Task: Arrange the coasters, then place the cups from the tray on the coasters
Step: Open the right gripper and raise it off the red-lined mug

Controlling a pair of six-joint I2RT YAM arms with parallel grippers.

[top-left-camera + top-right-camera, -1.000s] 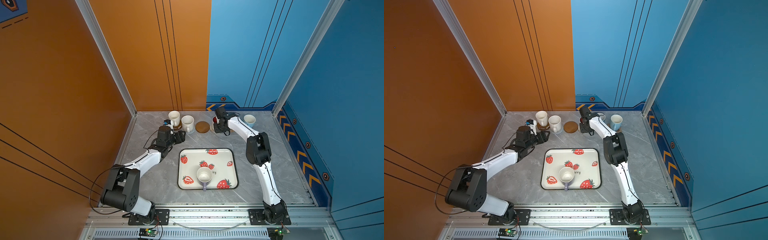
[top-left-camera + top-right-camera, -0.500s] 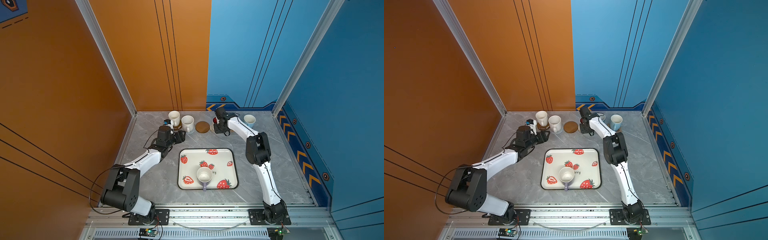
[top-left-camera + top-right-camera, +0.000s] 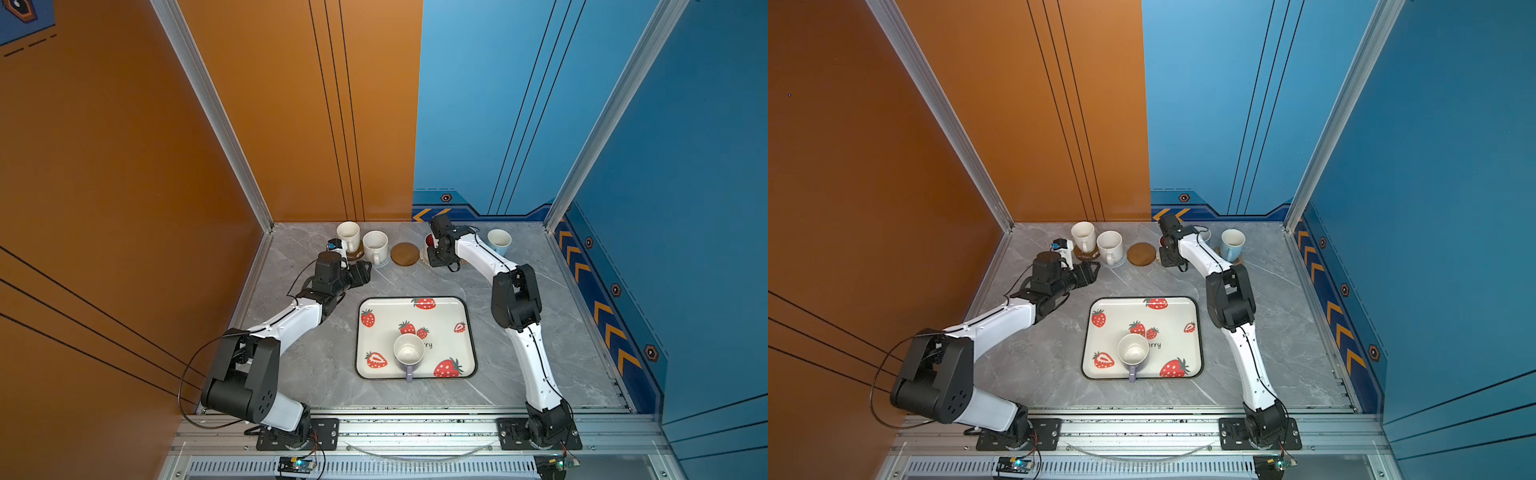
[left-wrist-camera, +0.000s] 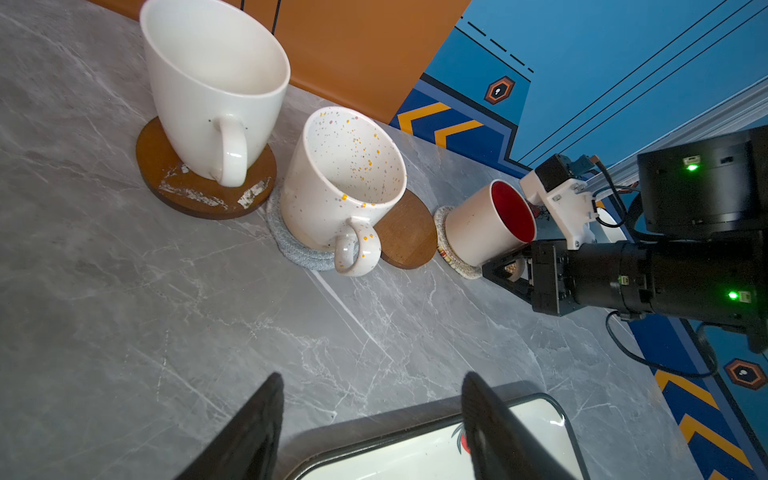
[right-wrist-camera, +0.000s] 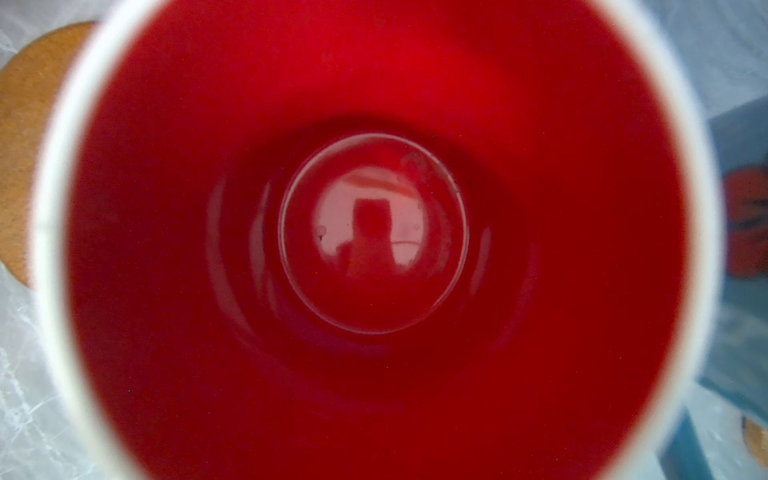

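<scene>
Grey marble table (image 3: 316, 374): fills the floor of the cell between orange and blue walls.

Left arm (image 3: 291, 320): rises from the near-left base, folds at a bulky joint, runs low and forward toward the far wall. Ends in the left gripper (image 4: 370, 376), jaws parted with nothing between, hanging over bare table and the tray's far edge, short of the row of cups.

Right arm (image 3: 528, 345): climbs steeply from the near-right base, bends at a raised elbow, stretches down and inward to the far wall. Ends in the right gripper (image 4: 498, 269), closed about the handle of the red-inside cup (image 4: 486, 226), seen straight down its red bowl from the right wrist.

Tray (image 3: 451, 307): lies mid-table between the arms, carrying the lavender cup (image 3: 409, 351), upright, handle toward the near edge.

Far row, from the left:
- Plain white cup (image 4: 212, 83) on a brown disc (image 4: 178, 187).
- Speckled cup (image 4: 316, 216) on the grey woven coaster (image 4: 291, 253).
- Bare brown disc (image 4: 409, 235).
- Red-inside cup at the cream woven coaster (image 4: 446, 251); set flat or just lifted, cannot tell.
- Light blue cup (image 3: 498, 241), apart to the right.
</scene>
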